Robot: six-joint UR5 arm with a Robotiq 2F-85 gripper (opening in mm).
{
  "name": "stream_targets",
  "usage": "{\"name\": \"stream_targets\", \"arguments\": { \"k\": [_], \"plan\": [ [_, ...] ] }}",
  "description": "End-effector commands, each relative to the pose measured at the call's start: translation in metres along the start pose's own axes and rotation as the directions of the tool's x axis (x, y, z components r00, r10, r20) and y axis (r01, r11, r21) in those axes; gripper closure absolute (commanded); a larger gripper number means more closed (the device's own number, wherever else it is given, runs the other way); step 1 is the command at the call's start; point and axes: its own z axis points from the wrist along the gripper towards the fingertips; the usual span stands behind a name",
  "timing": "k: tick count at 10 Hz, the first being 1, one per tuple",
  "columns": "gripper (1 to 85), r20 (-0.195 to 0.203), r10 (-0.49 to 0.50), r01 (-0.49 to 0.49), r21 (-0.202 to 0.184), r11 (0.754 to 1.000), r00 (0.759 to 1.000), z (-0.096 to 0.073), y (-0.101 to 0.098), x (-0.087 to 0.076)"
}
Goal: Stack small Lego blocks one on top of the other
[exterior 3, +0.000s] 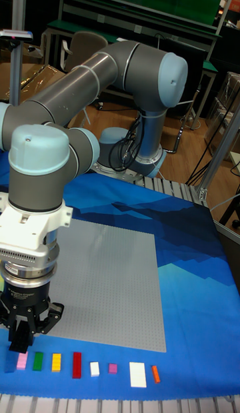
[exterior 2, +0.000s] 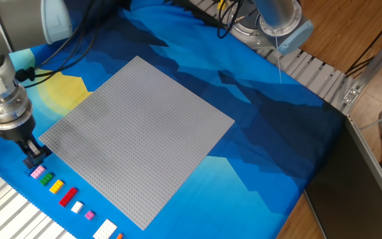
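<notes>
My gripper (exterior 2: 32, 157) (exterior 3: 19, 344) stands at the left end of a row of small Lego blocks, just beyond the pink block (exterior 2: 37, 172) (exterior 3: 22, 361). Its dark fingers are drawn close together. After the pink block the row runs green (exterior 2: 46, 178), yellow (exterior 2: 56, 186), red (exterior 2: 67, 195), a small white one (exterior 2: 77, 207), purple (exterior 2: 89, 215), a larger white one (exterior 2: 105, 230) and orange (exterior 3: 155, 374). All of these lie singly on the blue cloth.
A large grey studded baseplate (exterior 2: 138, 136) fills the middle of the blue cloth (exterior 2: 264, 133), right beside the gripper. A ribbed metal strip (exterior 2: 12, 216) runs along the table's near edge behind the row. The arm's base (exterior 2: 270, 26) sits at the far side.
</notes>
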Motion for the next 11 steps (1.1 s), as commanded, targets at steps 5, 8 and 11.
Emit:
{"name": "stream_targets", "arguments": {
  "k": [5,8,11],
  "plan": [
    [74.0,0.007,0.016,-0.016,-0.007,1.0,1.0,-0.001,0.0,-0.002],
    [74.7,0.008,0.034,-0.034,-0.023,0.999,0.999,-0.006,0.011,0.014],
    [75.7,0.008,0.035,-0.035,-0.023,0.999,0.999,-0.007,0.012,0.028]
  ]
}}
